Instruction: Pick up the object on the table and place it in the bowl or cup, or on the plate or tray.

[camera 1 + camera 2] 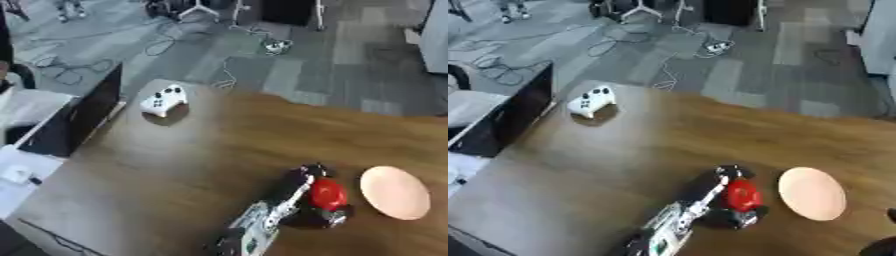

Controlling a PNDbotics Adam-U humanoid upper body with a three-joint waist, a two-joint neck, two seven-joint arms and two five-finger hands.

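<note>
Below, left hand (311, 192) curled round a glossy red rounded object (328, 194), flat round peach plate (395, 192) just right of it, wood-grain worktop (219, 150) beneath.

The worktop (219, 145) is dark brown wood grain with a soft sheen, paler where light falls on it. The red object (328, 194) looks smooth and glossy. The plate (395, 192) is matt, pale peach. The controller (164, 99) is smooth white plastic. The arm (262, 220) shows silver metal and black parts.
</note>
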